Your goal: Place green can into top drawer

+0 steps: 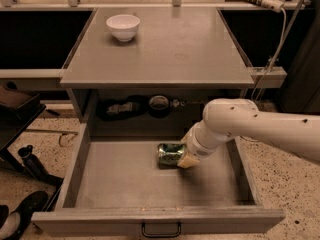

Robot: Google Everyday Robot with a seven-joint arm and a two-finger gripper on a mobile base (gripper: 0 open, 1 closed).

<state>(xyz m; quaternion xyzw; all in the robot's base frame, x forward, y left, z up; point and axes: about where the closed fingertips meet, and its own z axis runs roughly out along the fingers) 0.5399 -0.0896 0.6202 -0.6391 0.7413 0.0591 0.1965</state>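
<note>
Lying sideways on top drawer point(125, 184) floor: green can point(171, 154) | end effector point(186, 159) against one end | grip: cannot tell

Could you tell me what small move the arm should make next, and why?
Probably release and lift the pincer straight up. The green can already lies on its side on the floor of the top drawer, with the pincer at one end, so placing looks done; rising straight should avoid rolling it.

White dark-dotted arm point(250, 126), tan hand point(186, 159)
</note>
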